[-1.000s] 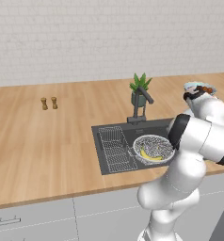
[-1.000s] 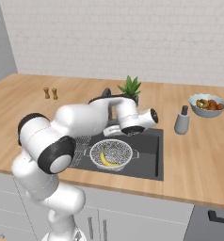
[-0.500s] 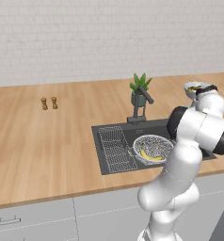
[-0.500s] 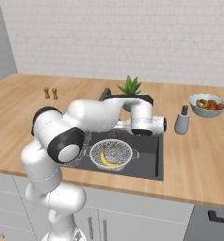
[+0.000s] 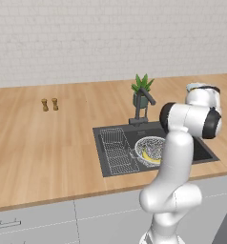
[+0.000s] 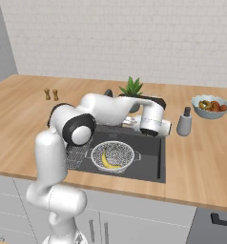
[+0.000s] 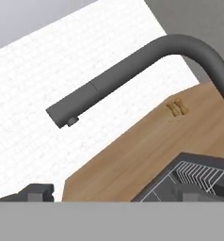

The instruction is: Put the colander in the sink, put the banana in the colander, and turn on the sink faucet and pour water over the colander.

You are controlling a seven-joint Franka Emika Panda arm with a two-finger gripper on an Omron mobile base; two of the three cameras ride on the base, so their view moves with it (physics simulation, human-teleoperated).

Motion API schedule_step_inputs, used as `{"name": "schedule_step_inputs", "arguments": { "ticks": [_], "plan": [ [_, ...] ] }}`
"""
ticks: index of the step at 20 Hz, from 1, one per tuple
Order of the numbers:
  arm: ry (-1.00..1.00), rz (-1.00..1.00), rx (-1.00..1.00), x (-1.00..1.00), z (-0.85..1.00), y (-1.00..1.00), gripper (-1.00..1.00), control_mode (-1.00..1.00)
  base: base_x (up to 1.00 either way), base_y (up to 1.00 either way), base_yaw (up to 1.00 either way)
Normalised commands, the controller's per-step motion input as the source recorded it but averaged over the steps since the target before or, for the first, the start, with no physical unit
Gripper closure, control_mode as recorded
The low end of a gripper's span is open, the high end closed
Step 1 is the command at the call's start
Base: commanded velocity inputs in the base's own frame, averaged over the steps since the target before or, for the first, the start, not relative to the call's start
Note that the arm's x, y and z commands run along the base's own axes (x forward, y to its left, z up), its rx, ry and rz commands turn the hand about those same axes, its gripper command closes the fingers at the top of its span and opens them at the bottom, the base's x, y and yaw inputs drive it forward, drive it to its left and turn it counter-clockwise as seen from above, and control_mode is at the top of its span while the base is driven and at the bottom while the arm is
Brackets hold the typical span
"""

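Nearest the bench's front edge, the dark grey sink (image 6: 151,162) is set into the wooden bench (image 6: 201,157). Inside the sink, toward its front, sits the round silver colander (image 6: 113,155), and the yellow banana (image 6: 107,162) lies inside the colander. Just left of the colander, still in the sink, is a flat wire rack (image 5: 116,150).

Over the sink's right half, the white arm reaches across, and the fingers (image 6: 149,129) hang above the basin, spread wide and holding nothing. In the hand view the two dark fingertips (image 7: 37,192) stand well apart.

At the back edge of the sink rises the sink faucet (image 5: 143,106), its angled spout (image 7: 132,70) dark and straight. Just behind the faucet is a green potted plant (image 6: 131,90).

Farther off, right of the sink, stand a grey bottle (image 6: 184,122) and a fruit bowl (image 6: 210,106). Far left of the sink are two small brown shakers (image 5: 49,104).
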Motion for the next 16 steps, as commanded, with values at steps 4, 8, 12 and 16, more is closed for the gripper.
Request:
{"name": "schedule_step_inputs", "arguments": {
  "ticks": [4,8,12,16],
  "plan": [
    [-0.21,0.0,0.03,0.0,0.0,0.04,-1.0,-1.0,0.0,0.0,0.0],
    [-0.21,-0.02,0.0,0.13,0.0,0.16,-1.0,-1.0,0.0,0.0,0.0],
    [-0.18,-0.06,0.0,0.31,0.0,0.23,-1.0,-1.0,0.0,0.0,0.0],
    [-0.07,-0.06,0.0,0.32,0.0,0.08,-1.0,-1.0,0.0,0.0,0.0]
  ]
}}
